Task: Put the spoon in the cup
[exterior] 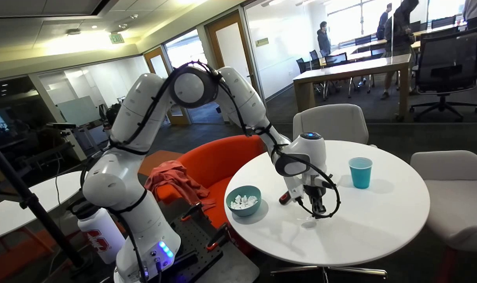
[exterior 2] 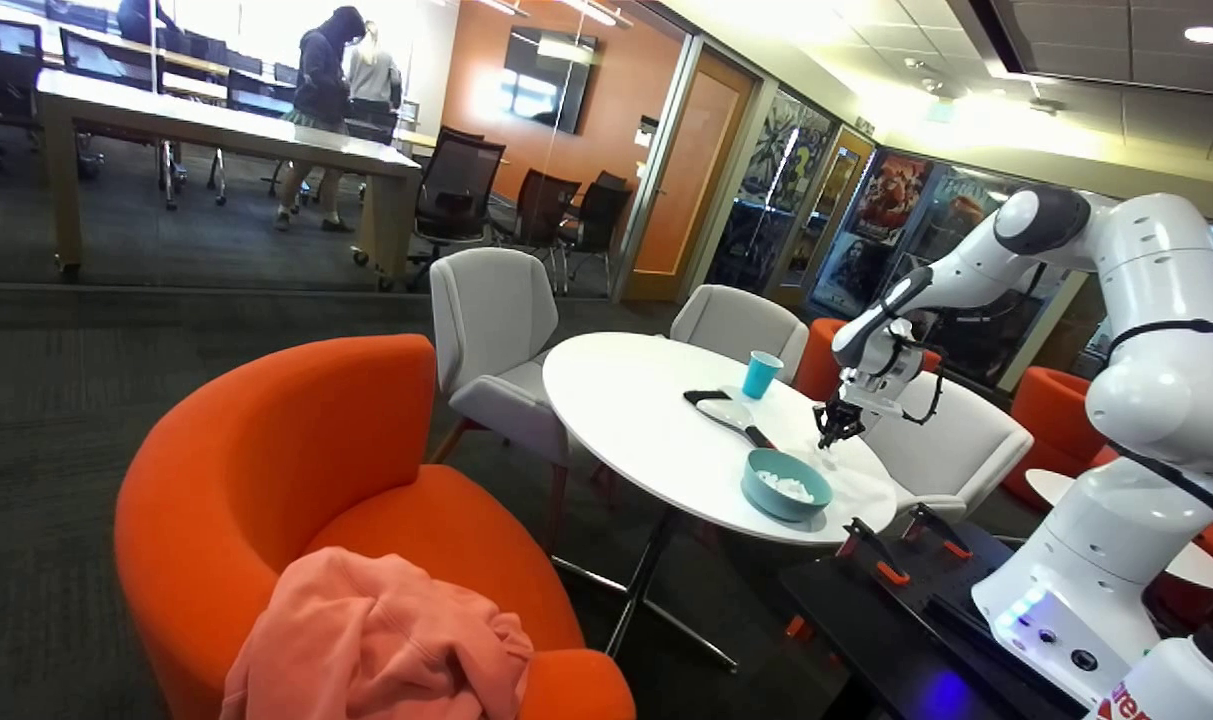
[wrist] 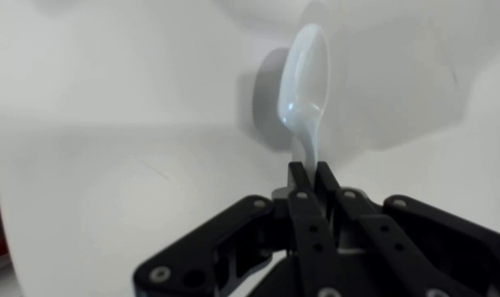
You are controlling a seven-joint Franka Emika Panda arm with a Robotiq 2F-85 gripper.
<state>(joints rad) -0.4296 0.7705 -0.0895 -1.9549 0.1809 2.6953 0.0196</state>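
Observation:
The spoon (wrist: pixel 305 78) is white plastic, with its bowl pointing away from my gripper in the wrist view. My gripper (wrist: pixel 309 175) is shut on the spoon's handle; the rest of the handle is hidden between the fingers. The gripper is low over the table in both exterior views (exterior: pixel 318 210) (exterior 2: pixel 830 436). The spoon's shadow falls beside it on the tabletop. The spoon is only faintly visible in the exterior views. The blue cup (exterior: pixel 361 175) stands upright on the table, apart from the gripper; it also shows in an exterior view (exterior 2: pixel 762 375). It is out of the wrist view.
A teal bowl (exterior: pixel 244 212) with white pieces stands near the table's edge, also in an exterior view (exterior 2: pixel 788 512). A tool (exterior 2: pixel 728 413) with black ends and a pale middle lies between bowl and cup. The round white table (exterior: pixel 364 236) has chairs around it.

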